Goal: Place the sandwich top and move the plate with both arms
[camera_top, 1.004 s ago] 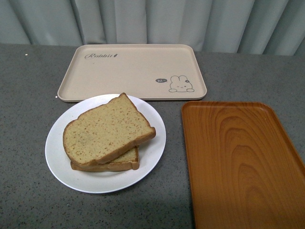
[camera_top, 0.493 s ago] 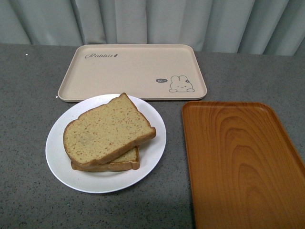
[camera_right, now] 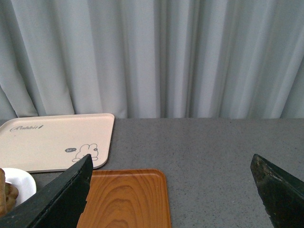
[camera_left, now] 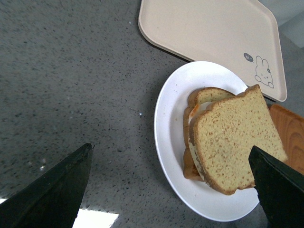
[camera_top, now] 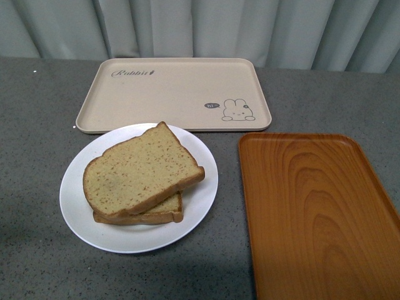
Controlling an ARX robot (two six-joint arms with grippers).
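Two bread slices are stacked on the white plate (camera_top: pixel 78 212), which rests on the grey worktop (camera_top: pixel 37 125) just in front of the rabbit-print tray (camera_top: pixel 175 87) and beside the orange wood-grain tray (camera_top: pixel 312 206). The sandwich top (camera_top: pixel 140 169) lies on the lower slice (camera_top: pixel 164 211), turned slightly so their edges do not line up. I judge the placing step complete; the plate move is the step in hand.

Neither arm shows in the front view. In its wrist view the left hand (camera_left: pixel 170 147) hangs out to the left of the plate with its fingers spread wide and nothing between them. The right hand (camera_right: pixel 172 156) is likewise spread and empty, raised near the orange tray and facing the curtain.

Next move: I would bring each hand down to opposite rims of the plate, close both on the rim, then lift level and together so the loose top slice does not slide.
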